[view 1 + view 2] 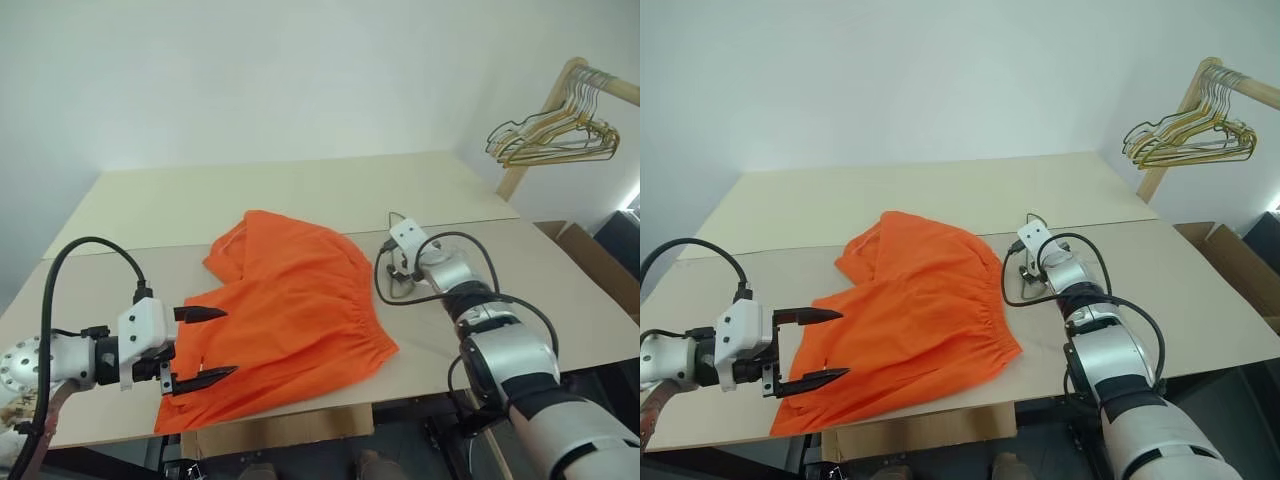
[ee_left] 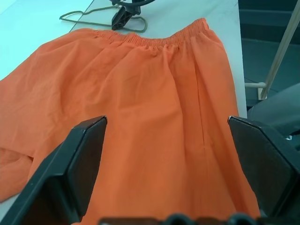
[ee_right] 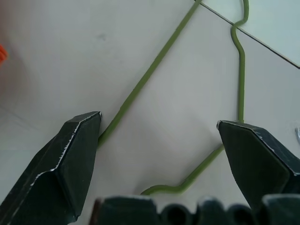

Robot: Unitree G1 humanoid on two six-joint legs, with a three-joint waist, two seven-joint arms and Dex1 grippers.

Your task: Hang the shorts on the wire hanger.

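On the beige table the shorts lie spread flat, nothing threaded yet, so hanging has not begun. Beside their waistband, the wire hanger rests on the tabletop under the right gripper, whose fingers stand apart around it, grasping nothing. Spread wide and empty, the left gripper hovers at the shorts' near edge. No containers are involved.

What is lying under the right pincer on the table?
Under the open right pincer lies the wire hanger, flat on the table, beside the waistband of the shorts. The arm covers most of the hanger in the head views.
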